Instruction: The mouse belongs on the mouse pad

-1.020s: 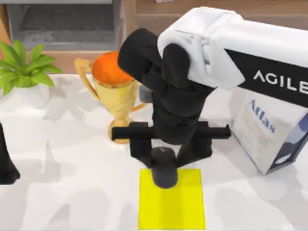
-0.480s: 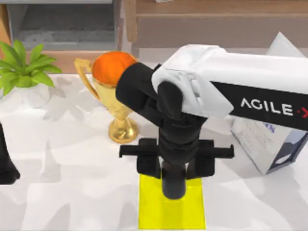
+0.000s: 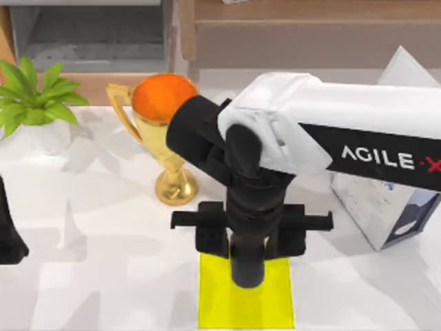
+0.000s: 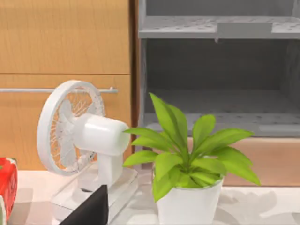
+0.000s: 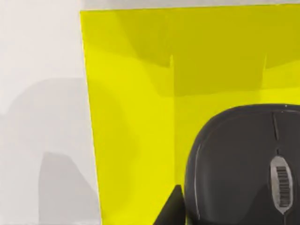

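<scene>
Our right gripper point(image 3: 249, 265) holds the black mouse point(image 5: 243, 164) in its jaws, low over the yellow mouse pad point(image 3: 275, 303). The mouse sits near the pad's upper edge in the top view, so releasing here could leave it overhanging onto the counter point(image 3: 103, 276).

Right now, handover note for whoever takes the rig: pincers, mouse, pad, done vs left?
Right pincer: over the mouse pad, at the black mouse; finger state cannot be told.
Left arm: parked at the table's left edge.
The mouse sits over the yellow pad in the right wrist view; whether it rests on the pad I cannot tell.
Done: mouse carried to the pad.
Left: confirm it is set down, release, retreat.
</scene>
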Controlling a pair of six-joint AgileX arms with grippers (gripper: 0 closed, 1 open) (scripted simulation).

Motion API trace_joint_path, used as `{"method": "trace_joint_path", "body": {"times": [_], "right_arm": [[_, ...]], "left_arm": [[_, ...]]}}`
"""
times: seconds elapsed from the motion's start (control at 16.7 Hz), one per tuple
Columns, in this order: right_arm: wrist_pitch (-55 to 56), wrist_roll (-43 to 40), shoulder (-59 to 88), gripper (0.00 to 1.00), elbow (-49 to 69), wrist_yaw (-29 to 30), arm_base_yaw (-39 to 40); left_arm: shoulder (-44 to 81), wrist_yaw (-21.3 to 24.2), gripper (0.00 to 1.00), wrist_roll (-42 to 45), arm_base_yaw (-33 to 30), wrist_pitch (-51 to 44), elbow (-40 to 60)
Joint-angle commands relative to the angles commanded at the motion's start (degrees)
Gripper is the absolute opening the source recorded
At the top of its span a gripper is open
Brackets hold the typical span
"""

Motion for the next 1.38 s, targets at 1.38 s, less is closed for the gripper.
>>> {"method": "trace_joint_path", "body": {"times": [1.38], "right_arm": [[7.0,0.1,2.4,0.38,-4.8,0.1,0.4]], "left_arm": [[0.0,0.0,1.00,0.0,0.0,0.0,0.0]]}}
